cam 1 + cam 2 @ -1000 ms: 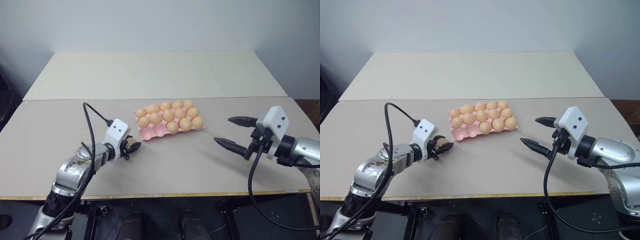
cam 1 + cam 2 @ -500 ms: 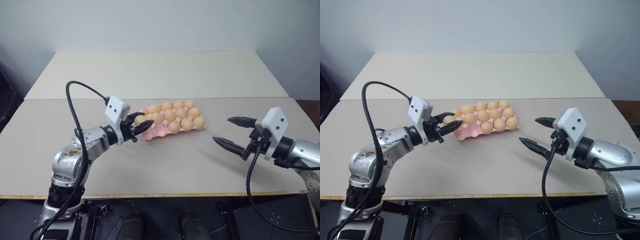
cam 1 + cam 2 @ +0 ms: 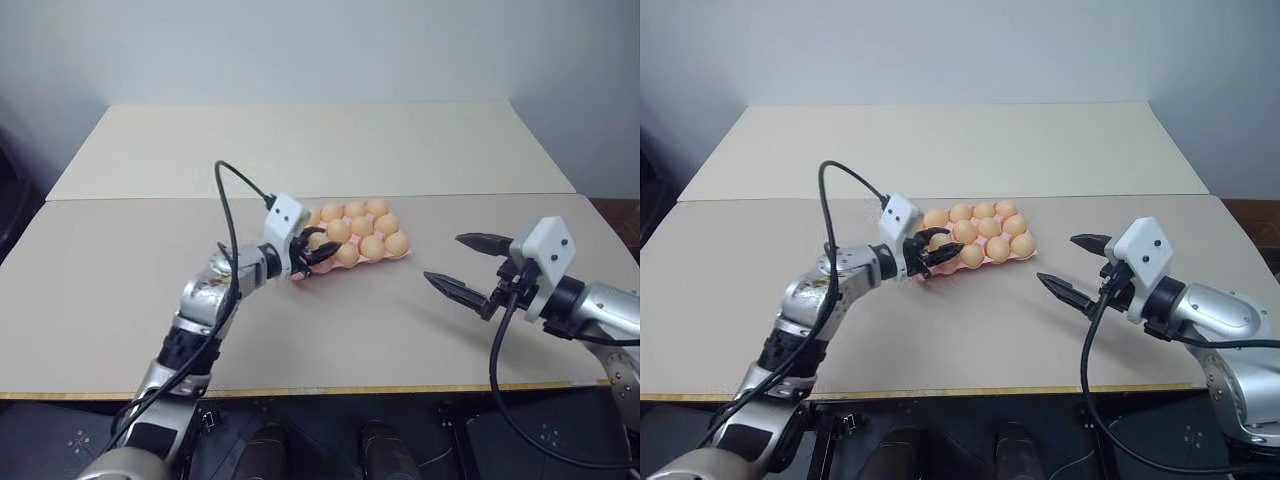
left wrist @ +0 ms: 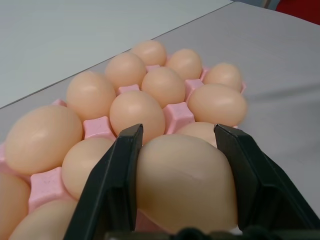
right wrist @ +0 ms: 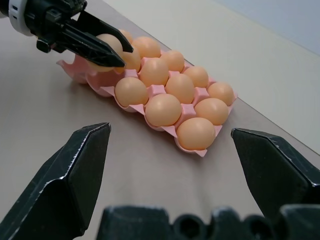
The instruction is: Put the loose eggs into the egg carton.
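Observation:
The pink egg carton (image 3: pixel 402 254) lies mid-table with several tan eggs (image 3: pixel 361 226) seated in its cups. My left gripper (image 3: pixel 318 250) reaches over the carton's near left end, shut on one loose egg (image 4: pixel 185 185), and its two black fingers (image 4: pixel 112 175) press the egg's sides. That egg hangs just above the near-row cups, and the right wrist view shows it (image 5: pixel 108 42) over the carton's left end. My right gripper (image 3: pixel 444 257) hovers open to the right of the carton, well apart from it, with nothing between its fingers.
The carton sits on a beige table (image 3: pixel 330 330) whose front edge runs near me. A second pale table (image 3: pixel 310 145) butts against its far side. A black cable (image 3: pixel 230 200) loops above my left forearm.
My left arm has swung right and forward, carrying the egg from the bare table left of the carton to over the carton's near left end. The right arm has stayed still.

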`<act>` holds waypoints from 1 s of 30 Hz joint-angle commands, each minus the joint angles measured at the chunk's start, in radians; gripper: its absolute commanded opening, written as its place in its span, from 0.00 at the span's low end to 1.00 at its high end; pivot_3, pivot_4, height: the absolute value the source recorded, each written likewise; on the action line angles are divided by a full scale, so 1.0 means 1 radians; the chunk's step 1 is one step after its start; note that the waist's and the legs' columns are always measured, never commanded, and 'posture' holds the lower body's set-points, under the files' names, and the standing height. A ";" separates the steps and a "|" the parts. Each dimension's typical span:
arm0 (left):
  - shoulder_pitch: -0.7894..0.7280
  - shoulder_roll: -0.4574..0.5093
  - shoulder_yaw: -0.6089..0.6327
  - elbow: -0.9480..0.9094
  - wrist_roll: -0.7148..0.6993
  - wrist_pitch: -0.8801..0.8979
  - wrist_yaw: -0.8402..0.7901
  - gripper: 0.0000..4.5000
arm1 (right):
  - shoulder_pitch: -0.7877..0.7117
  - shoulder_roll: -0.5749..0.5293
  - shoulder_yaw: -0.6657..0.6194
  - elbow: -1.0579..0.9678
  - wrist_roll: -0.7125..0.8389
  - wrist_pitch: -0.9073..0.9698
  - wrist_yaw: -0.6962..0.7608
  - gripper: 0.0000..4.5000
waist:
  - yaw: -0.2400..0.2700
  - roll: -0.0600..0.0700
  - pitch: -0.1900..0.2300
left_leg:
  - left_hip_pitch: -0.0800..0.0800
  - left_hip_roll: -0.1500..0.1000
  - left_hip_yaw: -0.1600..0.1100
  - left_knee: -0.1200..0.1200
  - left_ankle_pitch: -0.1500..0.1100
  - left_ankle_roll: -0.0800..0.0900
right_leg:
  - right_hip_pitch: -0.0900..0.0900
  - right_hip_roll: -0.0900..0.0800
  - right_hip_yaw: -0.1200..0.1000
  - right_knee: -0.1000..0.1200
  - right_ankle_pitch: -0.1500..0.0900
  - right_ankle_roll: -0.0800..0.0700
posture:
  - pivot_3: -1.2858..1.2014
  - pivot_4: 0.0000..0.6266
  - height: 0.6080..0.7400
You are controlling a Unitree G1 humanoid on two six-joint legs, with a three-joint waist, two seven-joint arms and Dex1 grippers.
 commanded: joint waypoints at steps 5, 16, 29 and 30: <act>-0.022 0.010 0.058 -0.066 -0.023 -0.029 -0.026 0.99 | 0.001 0.012 -0.047 -0.051 0.027 -0.011 -0.027 1.00 | 0.000 0.000 0.000 | 0.000 0.000 0.000 0.000 0.000 0.000 | 0.000 0.000 0.000 0.000 0.000 0.000 | 0.52 0.24 1.00; 0.093 0.283 0.313 -0.282 -0.155 0.012 -0.154 0.99 | -0.041 0.000 -0.040 0.005 0.045 -0.025 -0.006 1.00 | -0.015 0.000 0.000 | 0.000 0.001 0.000 0.000 0.000 0.000 | -0.001 0.000 0.000 0.000 0.000 0.000 | 0.52 0.24 1.00; 0.747 0.581 0.800 -0.462 -0.347 0.055 -0.451 0.99 | -0.093 -0.048 0.018 0.154 0.015 -0.086 0.133 1.00 | -0.022 0.000 0.000 | 0.001 0.002 -0.001 -0.001 0.000 0.000 | 0.000 0.001 0.000 0.000 0.000 0.000 | 0.52 0.24 1.00; 0.775 0.565 0.812 -0.480 -0.350 0.045 -0.438 0.99 | -0.095 -0.046 0.023 0.155 0.012 -0.087 0.133 1.00 | -0.020 0.000 0.000 | 0.001 0.002 -0.001 -0.001 0.000 0.000 | 0.000 0.000 0.000 -0.001 0.000 0.000 | 0.52 0.24 1.00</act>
